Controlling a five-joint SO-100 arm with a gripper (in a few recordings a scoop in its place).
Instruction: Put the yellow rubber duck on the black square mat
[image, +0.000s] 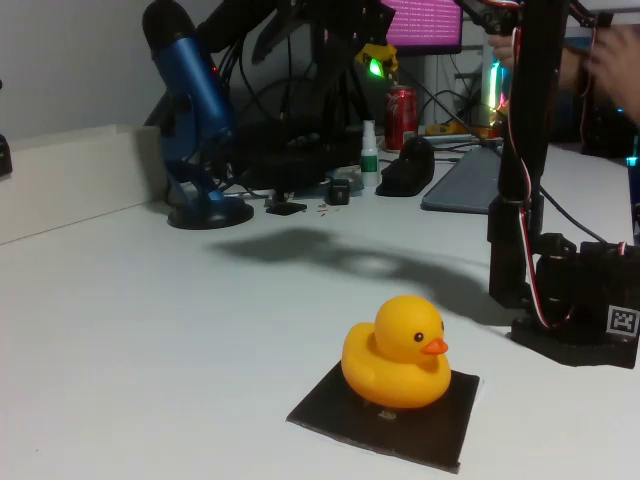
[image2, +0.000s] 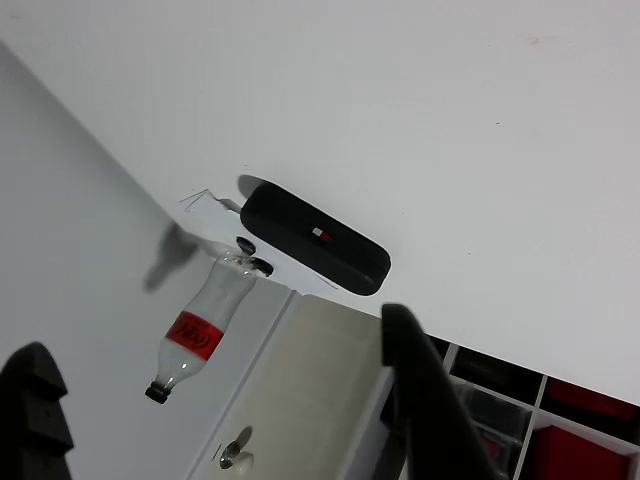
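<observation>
Wrist view: claw (image2: 230, 400) part open, empty.

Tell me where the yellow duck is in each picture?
Fixed view: the yellow rubber duck sits low and centre, on the black square mat, beak pointing right.
Wrist view: this camera points elsewhere, at a bottle and a black case.
Shared landmark: the robot arm, upright at right in the fixed view; its gripper frames the wrist view's bottom.

Soft, even, bright light; faint table (image: 150, 330) shadows, background slightly blurred.
</observation>
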